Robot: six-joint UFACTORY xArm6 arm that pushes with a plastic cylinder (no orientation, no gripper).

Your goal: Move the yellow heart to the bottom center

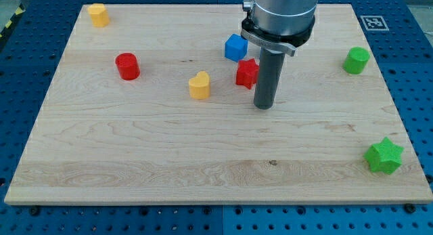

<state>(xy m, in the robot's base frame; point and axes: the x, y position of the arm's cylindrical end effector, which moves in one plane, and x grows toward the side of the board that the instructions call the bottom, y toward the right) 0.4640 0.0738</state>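
The yellow heart (199, 85) is sitting on the table (135, 147) a little to the view's left of the middle, in the upper half of the board, well apart from the bottom centre. I am carrying no jaws at all: my arm is ending in a straight dark rod, so nothing is being held. My tip (263, 105) is resting on the wood to the view's right of the yellow heart, apart from it, and just beside the red star (246, 72), which is lying at the rod's left, slightly higher in the view. Whether the rod is touching that star I cannot tell. A blue cube (235, 47) is sitting just above the red star. A red cylinder (127, 66) is standing further to the view's left, and a second yellow block (99, 14) is lying near the top left corner. A green cylinder (356, 60) is standing at the right edge, and a green star (383, 155) is lying near the bottom right corner.
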